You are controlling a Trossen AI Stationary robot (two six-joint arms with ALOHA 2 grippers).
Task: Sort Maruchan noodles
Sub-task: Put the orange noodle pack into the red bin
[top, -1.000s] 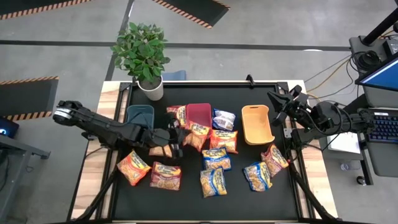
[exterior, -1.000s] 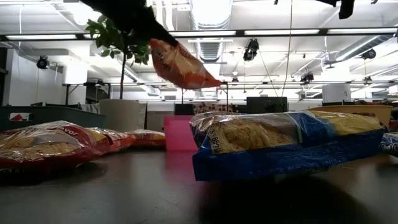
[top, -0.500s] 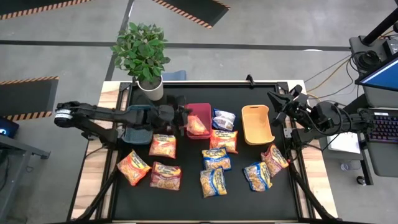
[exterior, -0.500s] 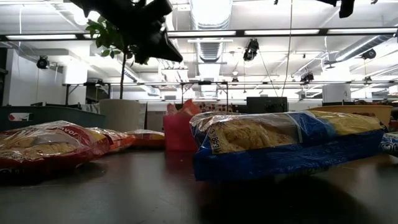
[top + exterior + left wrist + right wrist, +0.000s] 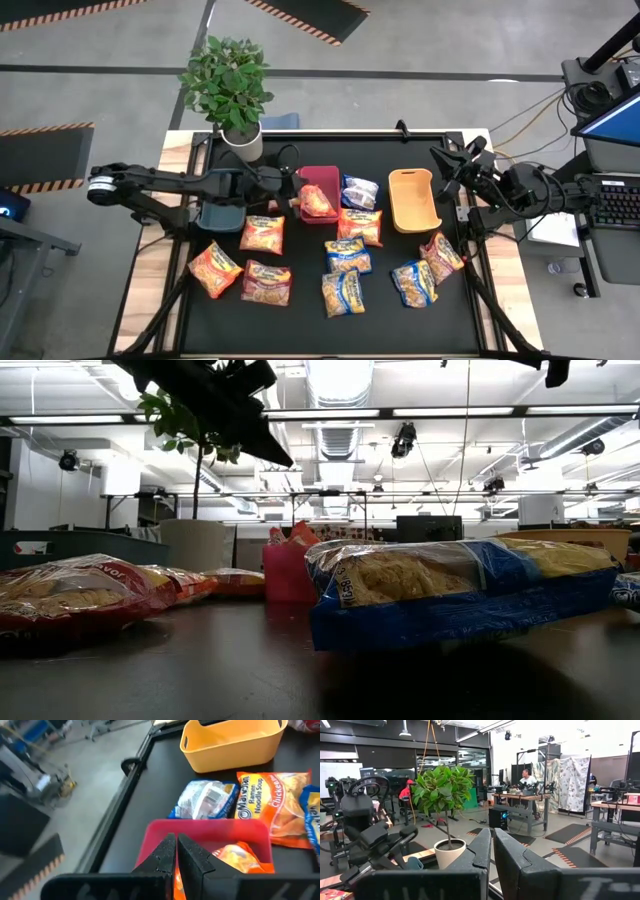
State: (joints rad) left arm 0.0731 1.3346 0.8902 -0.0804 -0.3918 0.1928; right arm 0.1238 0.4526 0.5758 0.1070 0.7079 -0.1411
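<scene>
- Left gripper (image 5: 283, 187) hangs just left of the red bin (image 5: 322, 176), fingers (image 5: 165, 851) nearly touching in the left wrist view and gripping nothing.
- An orange packet (image 5: 316, 201) sits tilted inside the red bin (one corner pokes above the rim in the low view).
- Step in hand, by my read: drop done, now go for the next packet. Closest orange one (image 5: 262, 234) lies flat just near-side of the teal bin (image 5: 222, 199).
- To do it well: lift clear of the red bin's wall before swinging, open wide, come down on a packet edge (crinkly film slips, so pinch a seam, not the flat face).
- Remaining Maruchan noodles (image 5: 345, 256) are spread across the near half of the table (image 5: 460, 300); blue-and-yellow ones sit centre and right, two more lie between the red bin and the tan bin (image 5: 413, 198).
- Right gripper (image 5: 444, 172) is parked at the right edge, fingers close together, empty.
- Versus a second ago: the left gripper was over the near-left packets carrying the orange packet in the air; that packet is now in the red bin and the arm has moved farther out, to beside that bin. Right arm unchanged.
</scene>
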